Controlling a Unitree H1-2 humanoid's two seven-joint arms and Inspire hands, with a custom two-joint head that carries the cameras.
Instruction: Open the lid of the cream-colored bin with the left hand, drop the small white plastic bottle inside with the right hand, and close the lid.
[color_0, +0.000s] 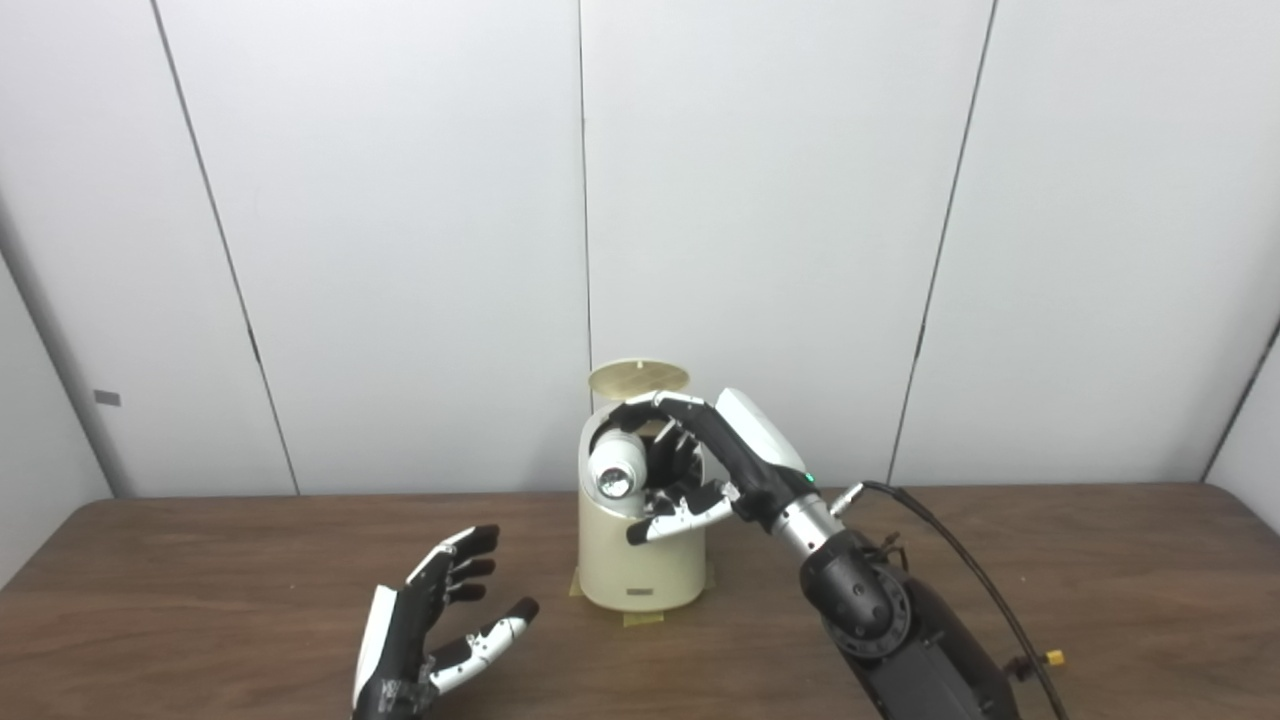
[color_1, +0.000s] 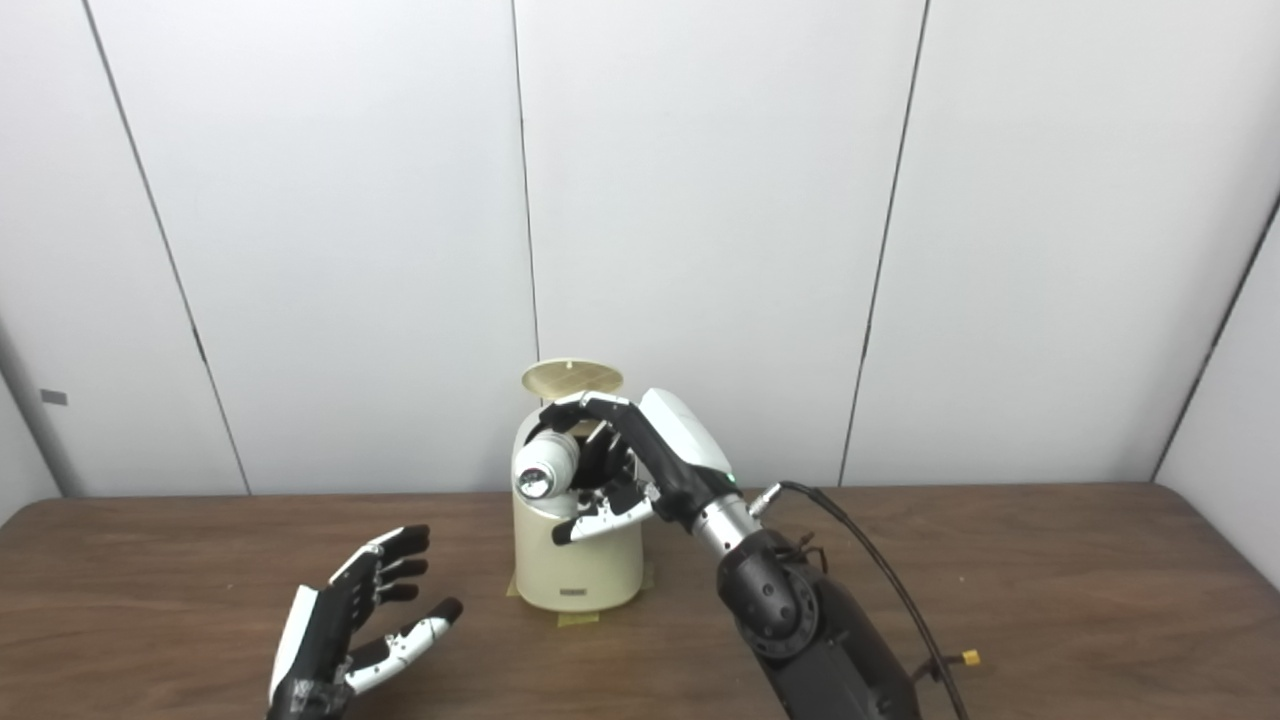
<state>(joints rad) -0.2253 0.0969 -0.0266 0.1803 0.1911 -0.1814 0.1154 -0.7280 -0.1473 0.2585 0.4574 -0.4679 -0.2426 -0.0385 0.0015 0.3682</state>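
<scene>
The cream-colored bin (color_0: 640, 560) stands on the table at the centre, its round lid (color_0: 638, 376) tipped up and open behind the mouth. The small white plastic bottle (color_0: 617, 467) lies on its side over the bin's mouth, held in my right hand (color_0: 700, 460), whose fingers curl over it from the right. My left hand (color_0: 430, 625) hovers low over the table to the bin's front left, open and holding nothing, well apart from the bin.
The brown wooden table (color_0: 1100, 580) runs across the view with white wall panels behind it. A black cable (color_0: 960, 560) trails from my right forearm toward the table's right front. Yellow tape (color_0: 645, 618) marks the bin's base.
</scene>
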